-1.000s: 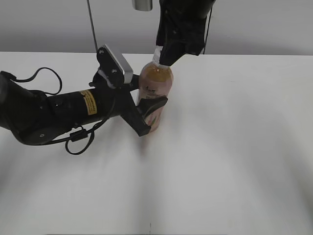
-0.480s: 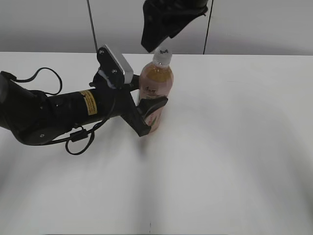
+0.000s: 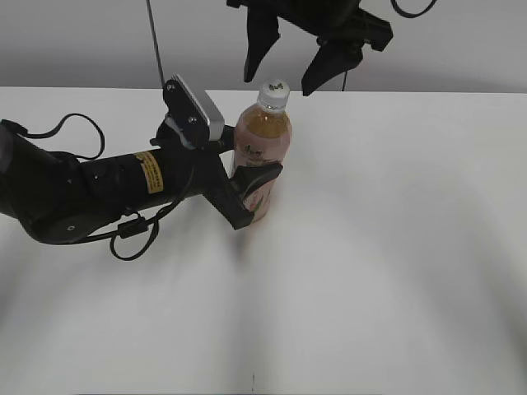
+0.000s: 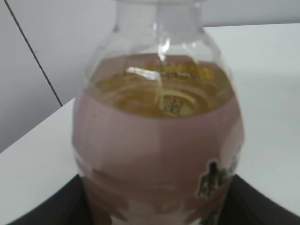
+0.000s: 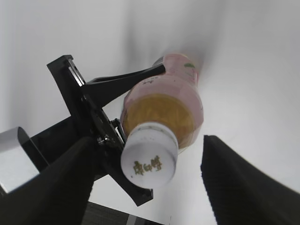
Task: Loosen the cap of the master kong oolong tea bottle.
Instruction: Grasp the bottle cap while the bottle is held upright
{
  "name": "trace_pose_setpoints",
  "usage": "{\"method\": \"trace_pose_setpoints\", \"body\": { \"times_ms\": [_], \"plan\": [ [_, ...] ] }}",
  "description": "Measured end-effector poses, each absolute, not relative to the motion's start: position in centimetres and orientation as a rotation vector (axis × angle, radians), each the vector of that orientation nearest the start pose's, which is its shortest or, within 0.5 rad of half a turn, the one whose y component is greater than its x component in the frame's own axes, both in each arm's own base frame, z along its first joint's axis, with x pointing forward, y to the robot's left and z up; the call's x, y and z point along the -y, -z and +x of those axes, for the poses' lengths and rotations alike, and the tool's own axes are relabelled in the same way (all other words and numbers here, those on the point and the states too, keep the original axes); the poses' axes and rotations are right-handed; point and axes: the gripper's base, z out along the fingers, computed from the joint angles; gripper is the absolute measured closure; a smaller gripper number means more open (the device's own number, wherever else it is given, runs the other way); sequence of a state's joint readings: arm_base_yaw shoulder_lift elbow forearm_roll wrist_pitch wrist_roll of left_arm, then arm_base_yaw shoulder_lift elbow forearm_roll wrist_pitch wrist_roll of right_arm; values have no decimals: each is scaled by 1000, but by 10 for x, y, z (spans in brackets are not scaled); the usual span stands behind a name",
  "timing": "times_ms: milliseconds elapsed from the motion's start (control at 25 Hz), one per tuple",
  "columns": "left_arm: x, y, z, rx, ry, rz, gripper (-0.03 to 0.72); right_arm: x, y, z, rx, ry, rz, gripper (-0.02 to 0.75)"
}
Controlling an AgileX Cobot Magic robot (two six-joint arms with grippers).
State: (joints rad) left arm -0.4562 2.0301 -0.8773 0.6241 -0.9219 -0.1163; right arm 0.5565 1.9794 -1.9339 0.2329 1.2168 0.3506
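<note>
The master kong oolong tea bottle stands upright on the white table, filled with amber-pink tea, pink label around it. Its white cap with a small dark logo sits on the neck. My left gripper is shut on the bottle's body; the bottle fills the left wrist view. My right gripper is open, its two fingers spread wide on either side of the cap, just above it and not touching. The right wrist view looks down on the cap between the open fingers, with the bottle below.
The left arm and its cables lie across the left of the white table. A grey wall stands behind the table's far edge. A thin dark rod rises at the back left.
My right gripper has let go of the cap, risen a little and spread its fingers wide. The bottle and left gripper have not moved.
</note>
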Motion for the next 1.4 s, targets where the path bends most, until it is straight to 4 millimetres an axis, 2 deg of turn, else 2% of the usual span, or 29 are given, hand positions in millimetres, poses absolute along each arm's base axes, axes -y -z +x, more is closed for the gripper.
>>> {"method": "trace_pose_setpoints", "body": {
  "times_ms": [160, 240, 440, 640, 800, 920, 1040, 1160, 1240, 1400],
  "plan": [
    [205, -131, 321, -1538, 554, 976, 290, -247, -311, 358, -2850, -563, -212, 215],
    [205, -131, 321, -1538, 554, 976, 290, -248, -310, 359, -2853, -561, -210, 243],
    [205, -131, 321, -1538, 554, 976, 290, -247, -310, 359, -2854, -553, -206, 368],
    [205, -131, 321, -1539, 555, 976, 290, -247, -310, 359, -2853, -549, -209, 402],
    [205, -131, 321, -1538, 554, 976, 290, -247, -310, 359, -2840, -539, -279, 459],
    [205, -131, 321, -1538, 554, 977, 290, -247, -310, 359, -2815, -526, -391, 461],
    [205, -130, 321, -1539, 554, 977, 290, -247, -310, 359, -2751, -494, -618, 461],
    [205, -130, 321, -1539, 554, 977, 290, -248, -310, 359, -2589, -427, -1015, 461],
    [205, -130, 321, -1540, 553, 979, 290, -248, -310, 359, -2407, -361, -1336, 461],
    [205, -130, 321, -1540, 552, 980, 290, -248, -310, 358, -2001, -234, -1834, 461]
  ]
}}
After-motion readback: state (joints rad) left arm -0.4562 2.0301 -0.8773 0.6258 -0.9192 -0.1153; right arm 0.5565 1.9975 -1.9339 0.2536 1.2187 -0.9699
